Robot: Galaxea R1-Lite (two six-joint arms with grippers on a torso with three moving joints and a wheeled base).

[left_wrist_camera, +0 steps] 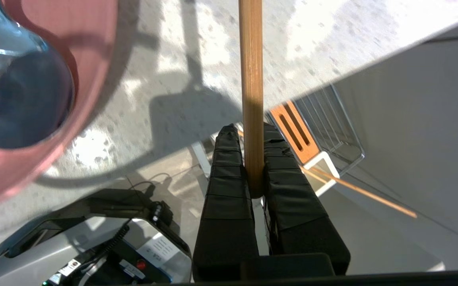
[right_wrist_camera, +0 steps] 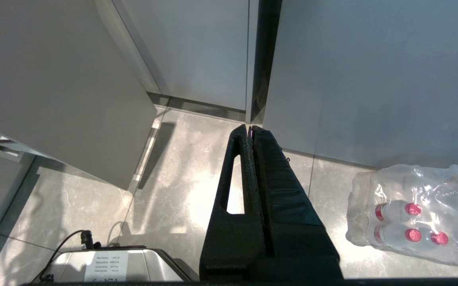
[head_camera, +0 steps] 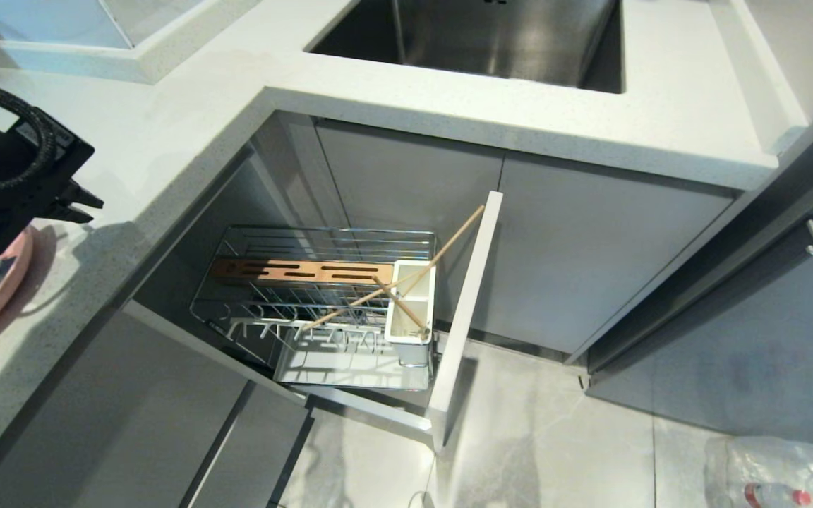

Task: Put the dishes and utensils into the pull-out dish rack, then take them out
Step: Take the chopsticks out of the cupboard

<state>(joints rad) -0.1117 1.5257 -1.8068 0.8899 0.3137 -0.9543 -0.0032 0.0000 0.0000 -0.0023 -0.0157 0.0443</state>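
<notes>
Left end effector (left_wrist_camera: 253, 159) is clamped on one chopstick (left_wrist_camera: 251, 79) above the surface (head_camera: 188, 120). Other chopsticks lean in the white cup (head_camera: 412, 303) of the rack (head_camera: 322, 296). Lay it down on the countertop and release it there. Right end effector (right_wrist_camera: 250, 129) is closed and empty, near the floor.

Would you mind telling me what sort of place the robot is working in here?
Most likely a home kitchen: a white speckled stone countertop holds a recessed stainless steel sink, and below it a chrome wire pull-out dish rack stands open among flat grey cabinet doors.
</notes>
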